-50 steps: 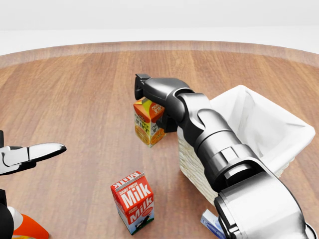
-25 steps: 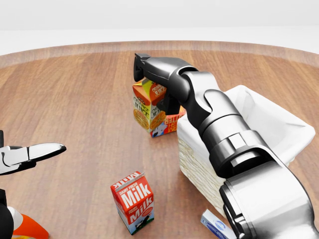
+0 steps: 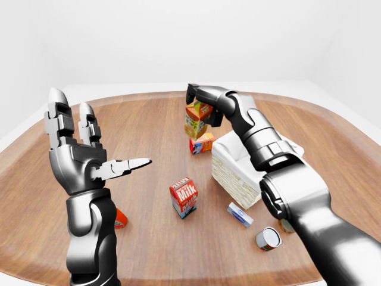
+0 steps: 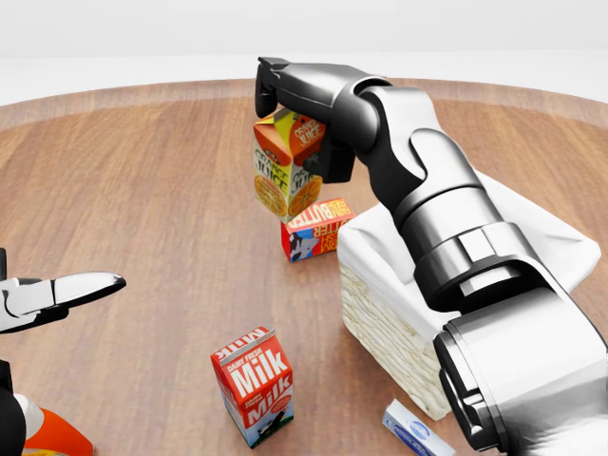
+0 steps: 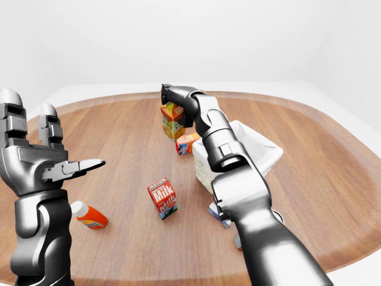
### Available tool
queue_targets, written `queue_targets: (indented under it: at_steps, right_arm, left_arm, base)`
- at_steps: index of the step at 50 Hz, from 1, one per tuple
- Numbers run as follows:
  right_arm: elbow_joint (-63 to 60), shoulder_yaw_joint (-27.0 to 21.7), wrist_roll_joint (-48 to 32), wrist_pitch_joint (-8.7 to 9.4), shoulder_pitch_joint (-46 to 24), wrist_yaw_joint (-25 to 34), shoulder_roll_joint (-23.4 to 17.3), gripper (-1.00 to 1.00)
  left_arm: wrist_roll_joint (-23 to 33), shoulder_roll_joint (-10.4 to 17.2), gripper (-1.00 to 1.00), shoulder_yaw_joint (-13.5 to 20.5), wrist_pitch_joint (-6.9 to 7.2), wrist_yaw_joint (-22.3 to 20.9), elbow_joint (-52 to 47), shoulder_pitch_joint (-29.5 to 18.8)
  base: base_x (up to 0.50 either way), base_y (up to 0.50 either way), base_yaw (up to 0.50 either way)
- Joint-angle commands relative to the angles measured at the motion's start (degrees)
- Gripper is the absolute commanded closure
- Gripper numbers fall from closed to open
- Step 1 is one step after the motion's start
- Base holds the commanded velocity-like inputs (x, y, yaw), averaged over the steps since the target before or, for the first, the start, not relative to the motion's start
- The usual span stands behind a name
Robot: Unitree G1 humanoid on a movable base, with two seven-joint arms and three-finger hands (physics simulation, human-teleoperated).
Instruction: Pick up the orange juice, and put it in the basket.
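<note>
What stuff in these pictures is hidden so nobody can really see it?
- Inside of the white-lined wicker basket: head view, right arm covers it.
- Orange-and-white bottle: head view, cut by the bottom edge.
- Small blue-and-white box: head view, cut by the edge.
- Metal can's label: left-eye view, too small.

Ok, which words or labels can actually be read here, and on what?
"Milk", twice, and smaller "DAIRY FRESH": red milk carton.
"JUICE": orange juice carton held in the right hand; the rest blurred.
"BUTTER": red box lying beside the basket.
Blue-white packet: too small to read.
</note>
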Motion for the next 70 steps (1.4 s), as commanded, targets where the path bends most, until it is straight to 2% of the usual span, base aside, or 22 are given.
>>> queue_targets:
  at_steps: [1,29,39,56,70]
  right_arm:
    - [-3.99,-2.14,-4.44,-0.01,-1.7,2.05,-1.84,1.0]
    - [-9.8,-3.1,-3.91,-0.01,0.61,5.81,-4.46,1.0]
    - [-7.35,-3.68,-3.28,-0.01,-0.31,5.22,-6.33,1.0]
    - [-10.26,-4.2,-3.4,-0.01,1.59,7.34,-8.24,1.0]
    - [-19.07,-6.59,-2.14,0.23,7.43,11.99,-13.17,1.0]
  left_arm:
    - [-0.01,0.02,-1.0,-0.02,0.0,0.04,-0.07,-0.03]
    - [0.01,-0.03,-1.0,-0.08,0.0,0.0,0.11,0.0]
    - [0.04,-0.02,-1.0,-0.06,0.0,-0.04,0.21,0.01]
    - [0.03,0.0,-1.0,-0.02,0.0,-0.15,0.21,0.09]
    - [0.05,-0.07,-1.0,-0.11,0.0,0.06,-0.43,0.13]
  base:
    - [0.0,0.0,0.0]
    - [0.0,0.0,0.0]
    - [0.0,0.0,0.0]
    - [0.0,0.0,0.0]
    - [0.0,0.0,0.0]
